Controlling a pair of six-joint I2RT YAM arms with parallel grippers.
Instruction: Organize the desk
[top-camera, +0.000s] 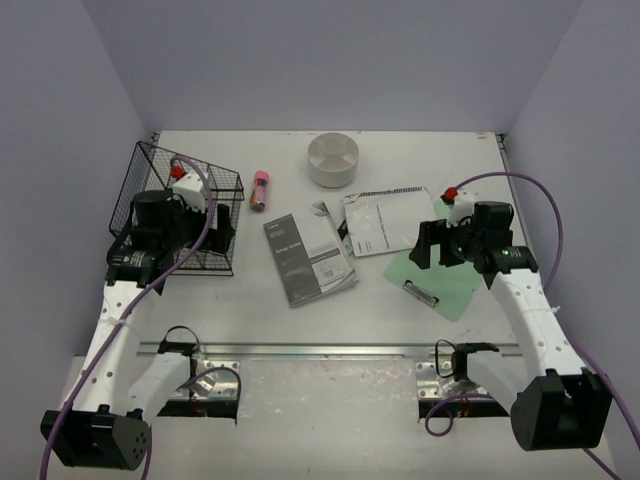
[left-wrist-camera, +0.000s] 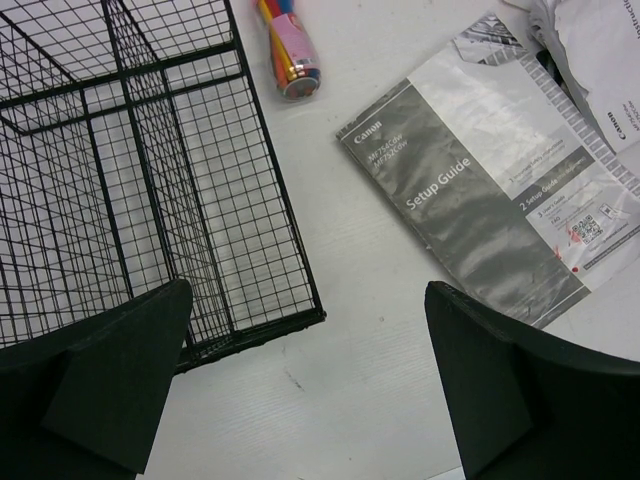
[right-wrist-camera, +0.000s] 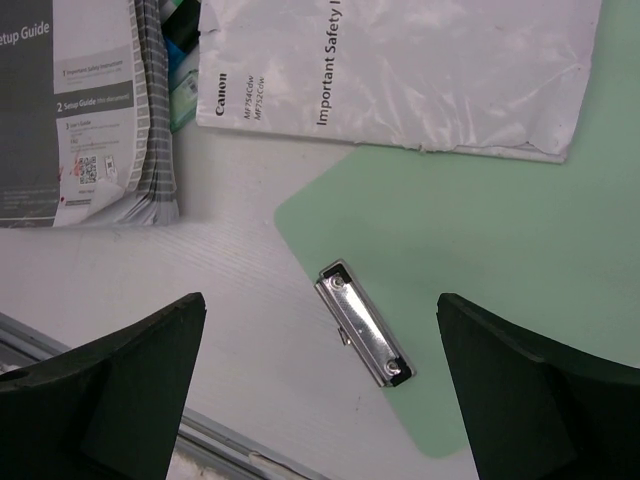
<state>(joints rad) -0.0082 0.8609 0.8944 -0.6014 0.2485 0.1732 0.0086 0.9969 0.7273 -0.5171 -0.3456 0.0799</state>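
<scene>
The off-white desk (top-camera: 250, 320) holds scattered items. A grey Setup Guide booklet (top-camera: 308, 258) lies in the middle and also shows in the left wrist view (left-wrist-camera: 490, 190). A white Important Safety leaflet in plastic (top-camera: 385, 222) overlaps a green clipboard (top-camera: 445, 280). My left gripper (top-camera: 218, 232) is open and empty above the near right corner of a black wire basket (top-camera: 190, 205); bare desk lies between its fingers (left-wrist-camera: 310, 400). My right gripper (top-camera: 437, 248) is open and empty above the clipboard's metal clip (right-wrist-camera: 363, 323), which lies between its fingers.
A pink multicoloured tube (top-camera: 262, 190) lies just right of the basket and also shows in the left wrist view (left-wrist-camera: 288, 50). A white round container (top-camera: 333, 160) stands at the back. The metal rail (top-camera: 330, 350) runs along the front edge. Lavender walls enclose the desk.
</scene>
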